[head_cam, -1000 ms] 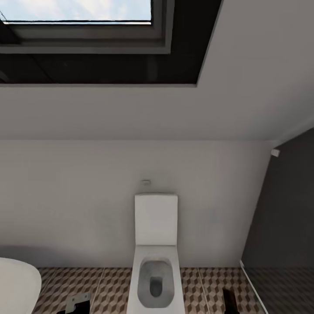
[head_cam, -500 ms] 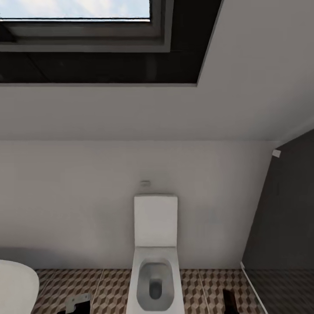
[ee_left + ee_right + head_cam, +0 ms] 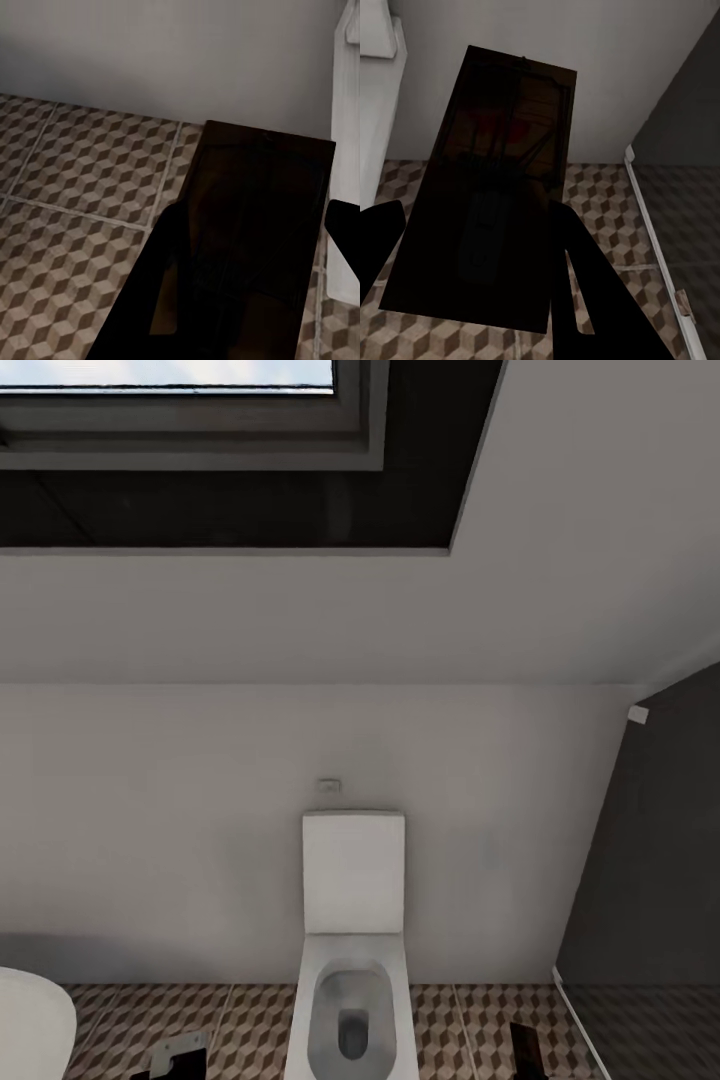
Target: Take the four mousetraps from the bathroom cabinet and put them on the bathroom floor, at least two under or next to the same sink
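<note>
Transport is the step in hand. Each gripper grips one mousetrap: the left gripper (image 3: 247,300) clamps a dark board (image 3: 255,225), the right gripper (image 3: 472,300) another (image 3: 495,180). Both hang above the tiled floor (image 3: 250,1020) beside the toilet (image 3: 352,960). Next move calls for finding the sink and lowering both traps beside it.

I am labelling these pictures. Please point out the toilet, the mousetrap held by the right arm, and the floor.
toilet (image 3: 353,875): head view, front of the tank.
mousetrap (image 3: 487,195): right wrist view, middle of the dark board.
floor (image 3: 75,172): left wrist view, bare patterned tile.
</note>
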You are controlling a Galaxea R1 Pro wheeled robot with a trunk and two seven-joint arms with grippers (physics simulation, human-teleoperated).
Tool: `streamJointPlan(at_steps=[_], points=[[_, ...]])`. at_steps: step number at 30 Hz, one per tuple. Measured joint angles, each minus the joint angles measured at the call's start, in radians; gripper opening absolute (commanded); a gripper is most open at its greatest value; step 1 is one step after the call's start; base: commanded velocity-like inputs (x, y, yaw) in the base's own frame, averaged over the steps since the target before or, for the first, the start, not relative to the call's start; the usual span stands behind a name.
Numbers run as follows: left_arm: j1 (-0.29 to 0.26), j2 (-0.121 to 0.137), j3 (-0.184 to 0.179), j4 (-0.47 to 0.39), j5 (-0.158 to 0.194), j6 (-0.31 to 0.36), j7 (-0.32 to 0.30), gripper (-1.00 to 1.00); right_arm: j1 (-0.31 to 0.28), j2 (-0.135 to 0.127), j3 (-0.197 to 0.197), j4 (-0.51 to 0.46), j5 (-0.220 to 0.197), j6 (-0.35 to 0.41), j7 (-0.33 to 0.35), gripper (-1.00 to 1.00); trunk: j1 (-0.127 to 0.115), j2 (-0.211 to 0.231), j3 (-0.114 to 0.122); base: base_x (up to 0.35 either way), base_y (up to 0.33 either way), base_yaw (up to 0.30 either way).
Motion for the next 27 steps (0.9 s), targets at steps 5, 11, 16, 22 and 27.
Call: streamJointPlan(at_steps=[5, 11, 16, 22, 27], points=[[0.0, -0.001, -0.002, 0.002, -0.001, 0.002, 0.003, -1.0, 0.0, 0.0, 0.0, 0.0, -0.001, 0.001, -0.001, -1.0, 0.0, 0.0, 0.0, 0.001, 0.0, 0.0], [0.0, -0.001, -0.004, 0.001, 0.001, 0.004, 0.001, -1.0, 0.0, 0.0, -0.001, 0.0, -0.002, 0.001, 0.0, -1.0, 0.0, 0.0, 0.0, 0.0, 0.0, 0.0], [0.0, -0.001, -0.006, 0.001, 0.002, 0.005, -0.001, -1.0, 0.0, 0.0, -0.003, 0.0, -0.003, 0.002, 0.001, -1.0, 0.0, 0.0, 0.0, 0.0, 0.0, 0.0], [0.0, 0.0, -0.007, -0.004, 0.002, 0.006, 0.001, -1.0, 0.0, -0.001, -0.004, -0.001, 0.005, 0.002, 0.002, -1.0, 0.015, -0.028, -0.012, 0.0, 0.0, 0.0], [0.0, 0.011, -0.005, -0.046, 0.001, 0.009, 0.003, -1.0, -0.002, 0.0, -0.003, -0.048, 0.009, 0.028, 0.002, -1.0, 0.034, -0.063, -0.028, 0.0, 0.0, 0.0]])
